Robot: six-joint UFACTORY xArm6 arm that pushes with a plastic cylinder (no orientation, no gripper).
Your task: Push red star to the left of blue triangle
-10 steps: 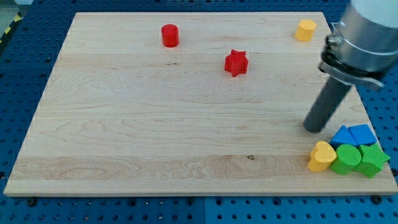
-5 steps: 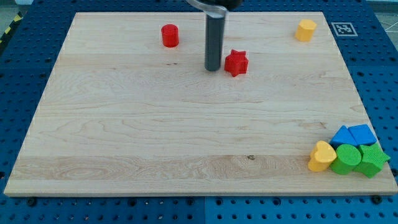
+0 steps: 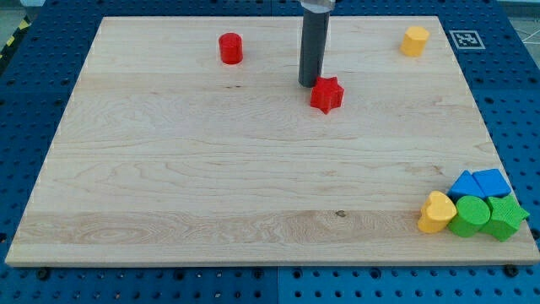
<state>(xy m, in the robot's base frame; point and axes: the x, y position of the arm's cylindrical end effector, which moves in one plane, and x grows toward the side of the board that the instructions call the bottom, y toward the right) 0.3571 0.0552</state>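
The red star (image 3: 326, 95) lies on the wooden board, right of centre in the view's upper half. My tip (image 3: 309, 84) stands right against the star's upper left edge, seemingly touching it. The blue triangle (image 3: 463, 183) sits in a cluster at the view's lower right corner, far below and right of the star.
A red cylinder (image 3: 230, 48) stands at the view's upper left of the tip. A yellow block (image 3: 414, 40) is near the top right corner. Beside the blue triangle are another blue block (image 3: 492, 181), a yellow heart (image 3: 436, 212), a green cylinder (image 3: 469, 216) and a green star (image 3: 504, 217).
My tip came from the lower right to the star's left, then moved to its upper left. The red star has shifted slightly down and right.
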